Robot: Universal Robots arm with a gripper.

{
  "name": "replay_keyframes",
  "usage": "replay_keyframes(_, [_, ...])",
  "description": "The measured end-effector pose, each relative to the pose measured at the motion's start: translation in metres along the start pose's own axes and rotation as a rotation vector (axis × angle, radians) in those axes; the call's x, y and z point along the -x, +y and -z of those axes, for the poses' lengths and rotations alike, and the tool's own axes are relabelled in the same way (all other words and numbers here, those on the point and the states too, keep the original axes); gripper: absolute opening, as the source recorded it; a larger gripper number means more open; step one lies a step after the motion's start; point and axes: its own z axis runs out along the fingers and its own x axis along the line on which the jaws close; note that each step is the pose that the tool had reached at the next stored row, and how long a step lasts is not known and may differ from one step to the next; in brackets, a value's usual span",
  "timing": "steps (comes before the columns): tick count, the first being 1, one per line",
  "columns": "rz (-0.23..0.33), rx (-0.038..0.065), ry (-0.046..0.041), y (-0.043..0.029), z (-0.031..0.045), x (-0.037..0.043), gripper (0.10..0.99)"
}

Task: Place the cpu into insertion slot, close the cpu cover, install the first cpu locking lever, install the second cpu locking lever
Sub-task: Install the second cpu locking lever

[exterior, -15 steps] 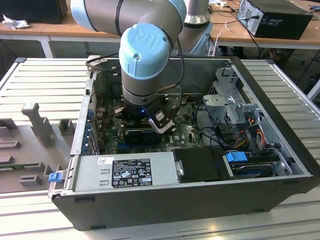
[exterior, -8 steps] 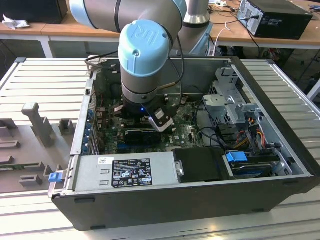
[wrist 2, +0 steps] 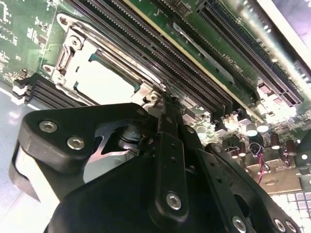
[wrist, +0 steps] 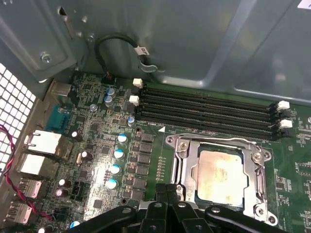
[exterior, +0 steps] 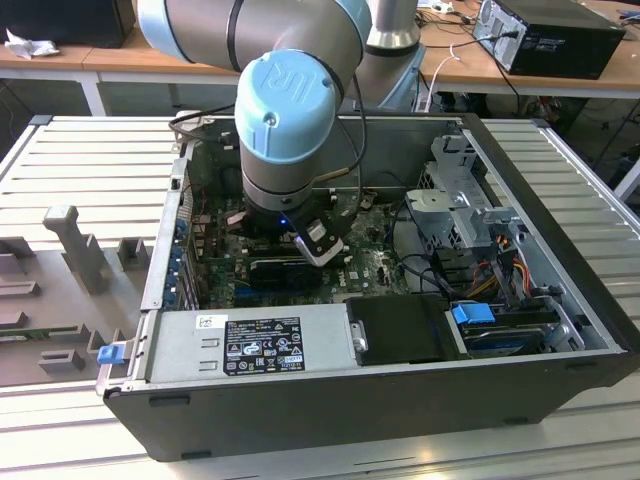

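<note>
**Workshop surroundings**

A ribbed grey metal worktable [exterior: 90, 165] is seen in the exterior view. Behind it, wooden benches [exterior: 70, 58] are set, with a black computer case [exterior: 560, 35] and white cables [exterior: 445, 55] laid on top.

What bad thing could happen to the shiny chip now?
The gripper sits right at the rim of the cpu cover, which lies down over the cpu. A sideways slip might scrape the cover or the green board. The memory slots run close beside the socket, so a wide move might bump them.
</note>
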Motion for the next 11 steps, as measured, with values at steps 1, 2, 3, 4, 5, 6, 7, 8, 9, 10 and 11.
replay_keyframes(1, [0.0,0.0,0.0001,0.0001,0.0001,-0.0001,0.106])
replay_keyframes(2, [0.0,-0.001,0.0002,0.0002,0.0002,-0.0001,0.106])
replay_keyframes(3, [0.0,-0.004,0.0005,0.0002,0.0001,0.0,0.106])
replay_keyframes(4, [0.0,-0.006,0.0009,0.0001,0.0001,-0.0001,0.106])
replay_keyframes(5, [0.0,-0.009,0.0013,0.0,-0.0001,-0.0001,0.106])
replay_keyframes(6, [0.0,-0.009,0.0014,-0.0001,-0.0005,-0.0001,0.106])
replay_keyframes(7, [0.0,-0.01,0.0015,-0.0001,-0.0004,-0.0001,0.106])
replay_keyframes(8, [0.0,-0.01,0.0015,0.0004,0.0009,-0.0001,0.106])
replay_keyframes(9, [0.0,-0.01,0.0014,0.0035,0.0074,0.0002,0.106])
replay_keyframes(10, [0.0,-0.01,0.0013,0.0056,0.0113,0.0004,0.106])
replay_keyframes(11, [0.0,-0.01,0.0014,0.0067,0.0135,0.0005,0.106])
